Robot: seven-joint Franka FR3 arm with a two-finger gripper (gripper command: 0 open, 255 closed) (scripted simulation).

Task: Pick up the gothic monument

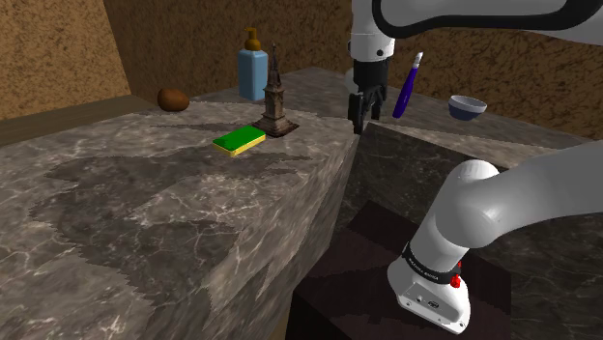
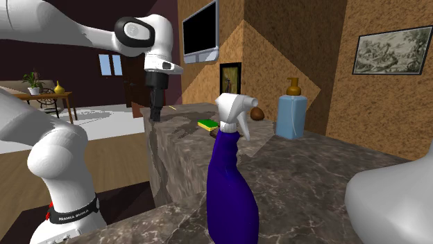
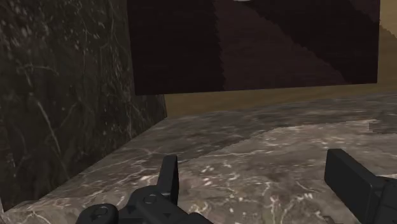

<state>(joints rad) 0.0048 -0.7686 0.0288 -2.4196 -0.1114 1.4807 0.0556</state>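
Your gripper (image 1: 359, 118), fingers spread and holding nothing, hangs at the counter (image 1: 174, 222) edge in the shoulder view's upper middle; the monument (image 1: 275, 95) stands upright to its left, behind the sponge (image 1: 239, 141).

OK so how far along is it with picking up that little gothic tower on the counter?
Done: nothing yet; the gothic monument stands upright on the marble counter beside the green and yellow sponge, untouched. In hand: the gripper hangs open near the counter's edge, to the shoulder view's right of the monument, holding nothing. Left: reach the monument, close on it, lift it.
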